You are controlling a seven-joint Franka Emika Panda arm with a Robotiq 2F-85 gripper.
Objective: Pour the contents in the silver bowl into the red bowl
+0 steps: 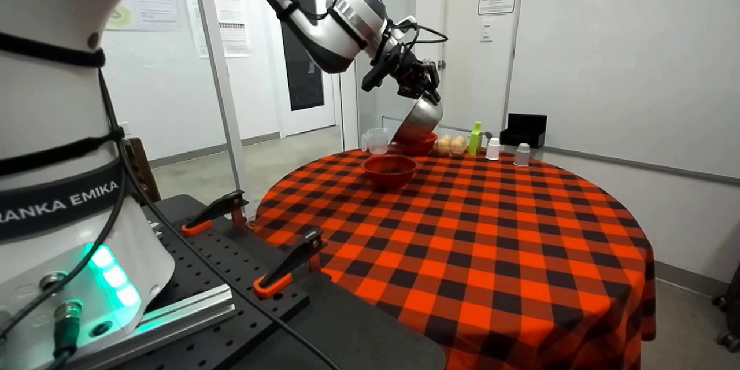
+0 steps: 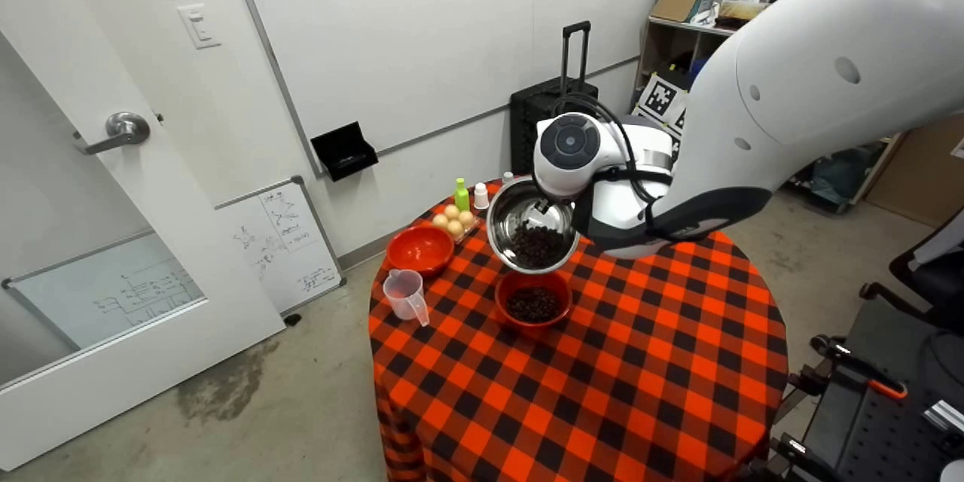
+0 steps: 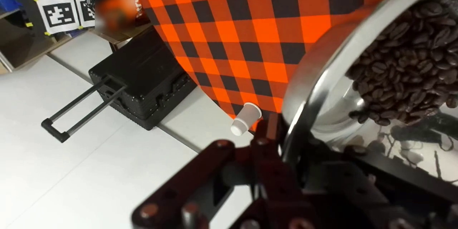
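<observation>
Gripping silver bowl (image 1: 421,118) by upper rim, looked mid-pour. Saw hand (image 3: 291,143) clamped on that metal edge, one finger inside the wall, one outside. Found silver bowl up above the surface (image 1: 491,231), tilted steeply, low lip near red bowl (image 1: 388,180); could not tell exact overhang. Spotted dark beans (image 3: 408,68) pooled toward low side of silver bowl, plus more beans (image 2: 533,304) in red bowl. Guessed roughly halfway through task, fair amount to go.

Judged silver bowl stiff, thin-walled, fairly light by itself, not fragile. Rated polished metal slippery, so likely to swivel in the grip with all weight hanging off one edge. Marked high rim, across from pouring lip, as right place to hold; wanted firm pinch there, no regrip mid-tilt. Rated beans hard, dry, loose: likely to hang on the slope, then slide in a rush. Called for slow extra tilt, lip centred over red bowl. Took red bowl for light and smooth too, easy to shove along if knocked; best not touched.

Noted second red bowl (image 2: 420,248), jug (image 2: 403,288), eggs (image 2: 455,228) and green bottle (image 2: 462,197) standing apart from target. Flagged second red bowl as mix-up risk; took the bean-filled one as target.
</observation>
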